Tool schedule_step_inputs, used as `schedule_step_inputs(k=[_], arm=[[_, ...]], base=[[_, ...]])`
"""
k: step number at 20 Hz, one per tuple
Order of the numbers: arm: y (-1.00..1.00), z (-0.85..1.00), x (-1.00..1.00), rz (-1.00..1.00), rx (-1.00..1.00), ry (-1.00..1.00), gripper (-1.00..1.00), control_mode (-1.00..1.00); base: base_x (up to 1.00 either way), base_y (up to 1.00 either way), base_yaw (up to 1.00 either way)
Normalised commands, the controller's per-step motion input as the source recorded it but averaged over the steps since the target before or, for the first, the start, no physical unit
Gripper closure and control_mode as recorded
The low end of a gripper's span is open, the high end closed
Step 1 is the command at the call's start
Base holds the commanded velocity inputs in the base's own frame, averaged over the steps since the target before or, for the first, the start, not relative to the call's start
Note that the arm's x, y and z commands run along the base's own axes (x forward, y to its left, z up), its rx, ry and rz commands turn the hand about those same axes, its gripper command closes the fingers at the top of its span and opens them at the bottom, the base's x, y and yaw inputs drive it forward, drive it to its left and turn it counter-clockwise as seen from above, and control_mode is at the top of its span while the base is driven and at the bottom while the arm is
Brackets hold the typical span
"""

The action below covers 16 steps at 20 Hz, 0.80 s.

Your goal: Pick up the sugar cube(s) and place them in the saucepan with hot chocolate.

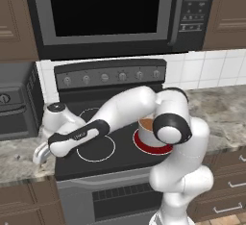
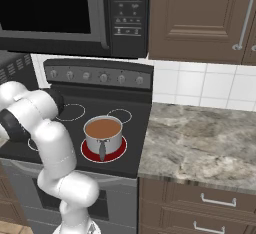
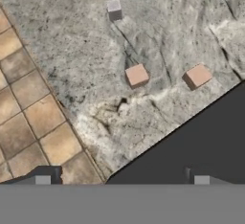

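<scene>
Jaws stand spread wide and carry nothing; their two dark tips rise at the bottom of the hand view with open space between them. The arm reaches out low to the robot's left of the stove, so the hand hangs over the marble table beside the cooktop, looking down on it. That posture fits an approach to the cubes, which is judged to be the step in hand.

Two tan sugar cubes lie on the table ahead of the jaws, apart from each other and untouched. The first sits roughly on the centre line between the tips; the second lies off toward the right-hand tip, near the dark edge of the stove. A smaller pale grey cube lies farther ahead again; what it is cannot be told. Tiled floor shows past the table edge on the left-hand tip's side.

The saucepan, full of brown liquid, stands on a red-ringed burner with its dark handle pointing toward the stove front. It is well apart from the jaws, across the cooktop.

Neither cube is yet in the pan. Being so small, each cube will likely need the tips centred squarely on it before closing.
</scene>
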Motion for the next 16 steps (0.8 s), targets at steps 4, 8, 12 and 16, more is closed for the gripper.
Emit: schedule_step_inputs(k=[4,8,12,16], arm=[[0.0,-0.04,0.28,0.0,-0.01,0.0,-1.0,-1.0],[0.02,0.0,0.13,0.0,0.0,-0.02,-1.0,-1.0],[0.09,0.0,0.03,0.0,-0.01,-0.01,-1.0,-1.0],[0.08,-0.02,0.01,0.0,-0.02,0.0,-1.0,-1.0]], base=[[0.0,0.0,0.0],[0.0,0.0,0.0],[0.0,0.0,0.0],[0.0,0.0,0.0]])
